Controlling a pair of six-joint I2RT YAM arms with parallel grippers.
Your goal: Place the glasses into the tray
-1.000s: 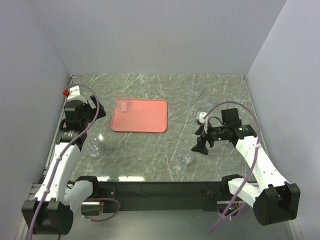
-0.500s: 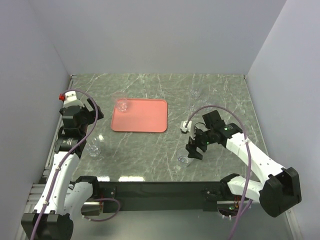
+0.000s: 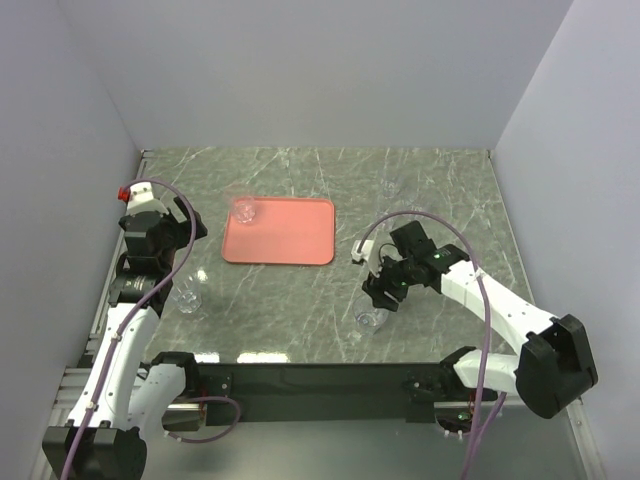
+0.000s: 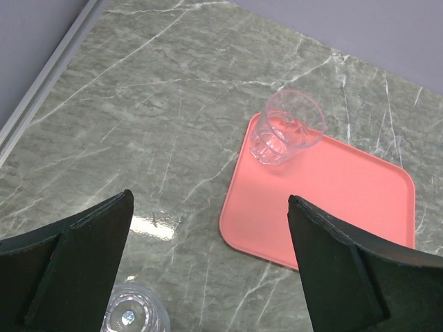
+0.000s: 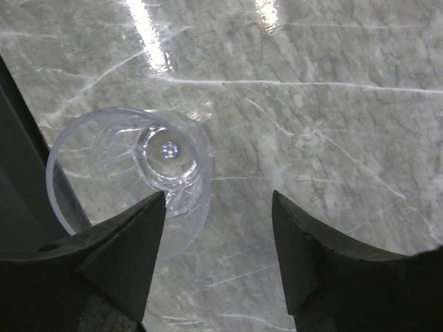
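Glass [image 5: 131, 173] upright on table [image 5: 311, 104], by spread right fingers [image 5: 332, 277]; left fingers [image 4: 62, 270] spread, empty.

My table [image 3: 450, 180] has a glossy grey-green marble-patterned top with white veins and a black strip [image 3: 320, 377] along its near edge. Plain pale lilac-grey walls [image 3: 320, 70] enclose it at the back, left and right. Overhead light leaves bright glare patches [image 4: 154, 225] on the top.
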